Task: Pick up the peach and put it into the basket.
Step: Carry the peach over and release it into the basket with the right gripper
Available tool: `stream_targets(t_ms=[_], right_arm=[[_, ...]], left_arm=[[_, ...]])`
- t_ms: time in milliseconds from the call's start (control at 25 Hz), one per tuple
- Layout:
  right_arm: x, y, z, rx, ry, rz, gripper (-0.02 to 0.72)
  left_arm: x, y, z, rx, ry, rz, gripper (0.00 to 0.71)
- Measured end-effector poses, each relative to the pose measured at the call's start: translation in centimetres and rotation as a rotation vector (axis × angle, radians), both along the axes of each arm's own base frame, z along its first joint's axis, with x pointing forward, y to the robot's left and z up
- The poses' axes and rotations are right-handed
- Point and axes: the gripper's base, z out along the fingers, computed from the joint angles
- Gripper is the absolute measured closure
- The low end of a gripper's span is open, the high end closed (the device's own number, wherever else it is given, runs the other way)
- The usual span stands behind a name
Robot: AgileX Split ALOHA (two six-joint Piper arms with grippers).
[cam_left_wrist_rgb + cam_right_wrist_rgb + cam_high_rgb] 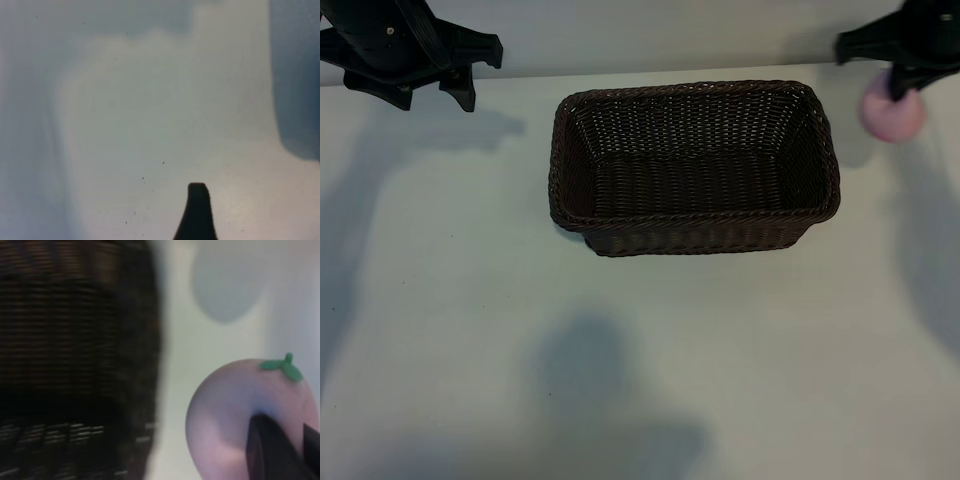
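Note:
The peach (893,113), pale pink with a small green leaf, hangs at the far right, to the right of the basket and beyond its far right corner. My right gripper (904,88) is shut on it from above. In the right wrist view the peach (235,415) fills the lower corner, a dark finger (272,452) presses into it, and its shadow falls on the table beyond. The dark-brown wicker basket (695,235) stands in the middle of the table with nothing in it; its wall (135,365) is close beside the peach. My left gripper (432,92) is parked open at the far left.
The white table (640,350) stretches wide in front of the basket. The left wrist view holds only bare tabletop (150,100) and one dark fingertip (197,212). Shadows of the arms lie on the table's near side.

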Motion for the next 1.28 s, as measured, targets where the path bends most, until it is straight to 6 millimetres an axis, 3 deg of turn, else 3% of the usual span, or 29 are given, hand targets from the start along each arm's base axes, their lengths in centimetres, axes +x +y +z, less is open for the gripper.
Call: stream_targets(t_ms=[280,440,600,760,880,1000,1200,1280], right_arm=[[-1.2,7.7,0.1,0.066,-0.051,0.174,0.656],[-0.9,11.2,-1.2,0.088,-0.105,0.245,0.656],[-0.1,12.8,-4.1,0.085,-0.09,0.269,0.656],[0.7,13.2,-7.1,0.069,-0.042,0.267,0.656],[0.9,13.2,-8.2,0.061,-0.021,0.268,0.633],[0.9,13.2,-8.0,0.06,-0.016,0.268,0.528],[1.1,13.3,-6.2,0.046,-0.002,0.293,0.228],[1.2,13.3,-5.0,0.039,0.0,0.297,0.153]], left_arm=[[0.0,0.0,0.0,0.0,0.0,0.0,0.114],[0.0,0.0,0.0,0.0,0.0,0.0,0.114],[0.0,0.0,0.0,0.0,0.0,0.0,0.114],[0.0,0.0,0.0,0.0,0.0,0.0,0.114],[0.0,0.0,0.0,0.0,0.0,0.0,0.114],[0.0,0.0,0.0,0.0,0.0,0.0,0.114],[0.0,0.0,0.0,0.0,0.0,0.0,0.114],[0.0,0.0,0.0,0.0,0.0,0.001,0.114]])
